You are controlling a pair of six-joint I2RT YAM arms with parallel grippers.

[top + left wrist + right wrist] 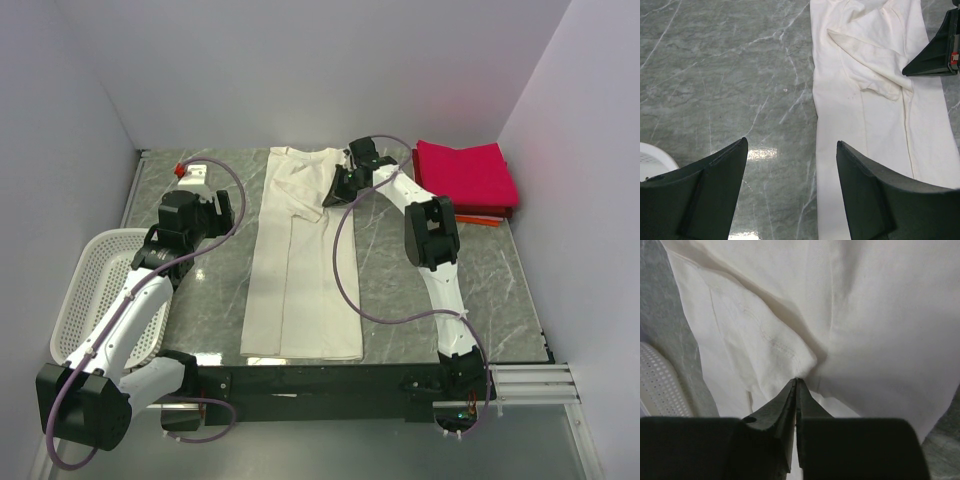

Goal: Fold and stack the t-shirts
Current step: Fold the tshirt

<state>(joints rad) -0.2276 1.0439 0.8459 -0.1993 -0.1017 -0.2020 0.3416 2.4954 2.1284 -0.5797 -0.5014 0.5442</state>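
Note:
A cream-white t-shirt (pixel 300 270) lies as a long strip down the middle of the table, sides folded in. My right gripper (pixel 333 192) is at its upper right, shut on a pinch of the folded sleeve; the right wrist view shows its jaws (pixel 796 381) pressed together on the cream cloth (pixel 880 315). My left gripper (pixel 792 145) hangs open over bare table and the shirt's left edge (pixel 880 100), holding nothing. A folded crimson-pink t-shirt (pixel 465 172) sits at the far right corner on top of an orange-red one (pixel 482 218).
A white perforated basket (pixel 95 290) stands at the left edge beside the left arm. Walls close in the table on three sides.

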